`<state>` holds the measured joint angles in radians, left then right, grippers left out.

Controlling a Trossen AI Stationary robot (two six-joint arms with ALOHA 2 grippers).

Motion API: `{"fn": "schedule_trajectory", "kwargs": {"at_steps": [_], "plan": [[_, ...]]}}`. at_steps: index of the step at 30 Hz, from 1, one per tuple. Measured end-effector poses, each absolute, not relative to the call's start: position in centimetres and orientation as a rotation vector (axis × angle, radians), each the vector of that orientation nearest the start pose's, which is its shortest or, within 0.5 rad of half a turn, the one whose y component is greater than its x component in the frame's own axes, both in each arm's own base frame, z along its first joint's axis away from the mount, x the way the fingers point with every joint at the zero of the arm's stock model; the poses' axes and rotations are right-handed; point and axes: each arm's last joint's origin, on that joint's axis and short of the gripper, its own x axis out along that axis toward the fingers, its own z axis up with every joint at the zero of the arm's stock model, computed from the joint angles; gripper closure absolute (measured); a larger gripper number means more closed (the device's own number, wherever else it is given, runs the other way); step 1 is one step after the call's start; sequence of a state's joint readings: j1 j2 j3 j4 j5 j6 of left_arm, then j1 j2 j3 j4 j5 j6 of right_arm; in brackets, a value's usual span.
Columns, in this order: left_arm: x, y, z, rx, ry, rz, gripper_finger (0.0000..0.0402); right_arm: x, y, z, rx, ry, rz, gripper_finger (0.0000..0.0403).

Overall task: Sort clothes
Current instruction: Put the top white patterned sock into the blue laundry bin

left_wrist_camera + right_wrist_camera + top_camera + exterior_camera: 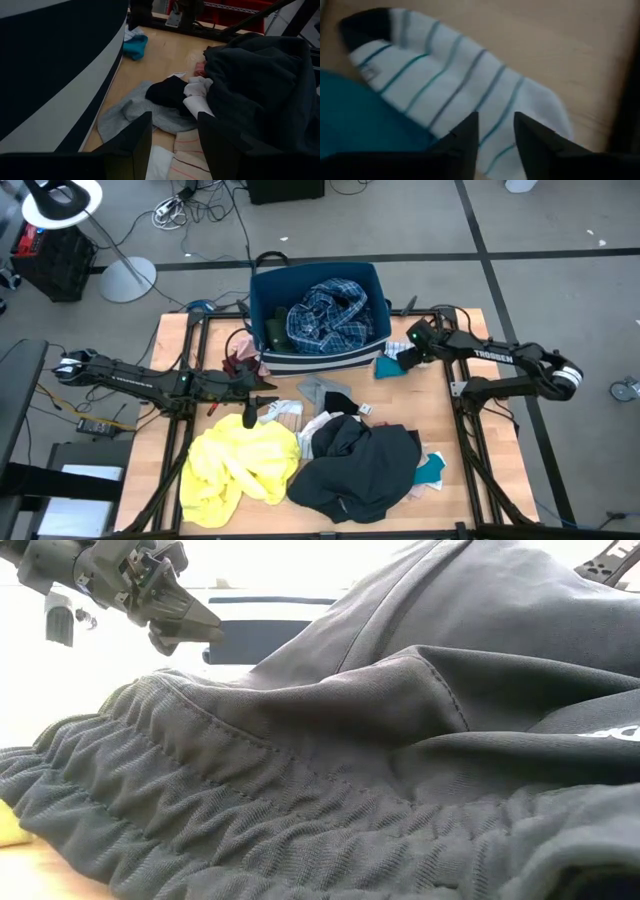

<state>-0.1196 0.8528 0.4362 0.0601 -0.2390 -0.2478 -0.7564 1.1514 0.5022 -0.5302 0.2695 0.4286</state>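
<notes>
High view: left gripper [262,402] high over the table centre, beside the yellow garment [238,463] and dark grey garment [358,465]; blue plaid garment [326,315] lies in the navy bin [262,290]; right gripper [408,352] at the teal cloth [391,366] by the bin's corner.
Low view: dark grey garment fills the frame.
Left wrist view: fingers [134,147] spread, holding nothing, above a light grey garment [127,111].
Right wrist view: fingers [465,135] slightly parted, empty, just over a white striped sock [450,85].
</notes>
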Motion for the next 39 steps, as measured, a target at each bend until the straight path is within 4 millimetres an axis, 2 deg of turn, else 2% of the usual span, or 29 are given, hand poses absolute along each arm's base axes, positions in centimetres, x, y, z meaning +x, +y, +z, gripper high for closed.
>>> {"fn": "schedule_trajectory", "kwargs": {"at_steps": [5,8,11,14,15,18,24,32,39], "plan": [[18.4,-1.5,22.5,-0.181,0.334,0.161,0.0239,12.1,-13.5,14.6,0.726,1.041,-1.187,0.0212],[18.4,-1.5,22.5,-0.181,0.334,0.161,0.0239,12.3,-13.7,13.8,0.773,1.075,-1.19,0.0216],[18.4,-1.5,22.5,-0.182,0.333,0.161,0.0239,12.5,-13.9,13.1,0.794,1.11,-1.181,0.0267],[18.4,-1.5,22.5,-0.181,0.334,0.161,0.0239,12.7,-13.9,13.0,0.758,1.135,-1.159,0.0363],[18.4,-1.5,22.5,-0.181,0.333,0.161,0.0239,12.7,-13.8,13.2,0.748,1.137,-1.149,0.0382],[18.4,-1.5,22.5,-0.181,0.334,0.161,0.0239,12.4,-13.2,14.5,0.771,1.145,-1.129,0.039],[18.4,-1.5,22.4,-0.181,0.336,0.161,0.0239,12.0,-12.2,20.7,0.717,1.062,-1.143,0.0399],[18.4,-1.5,22.5,-0.177,0.334,0.161,0.0239,11.3,-9.7,30.6,0.574,0.762,-1.133,0.0401],[18.4,-1.5,22.5,-0.175,0.331,0.163,0.0239,11.6,-8.1,37.7,0.447,0.513,-1.104,0.0402]]}}
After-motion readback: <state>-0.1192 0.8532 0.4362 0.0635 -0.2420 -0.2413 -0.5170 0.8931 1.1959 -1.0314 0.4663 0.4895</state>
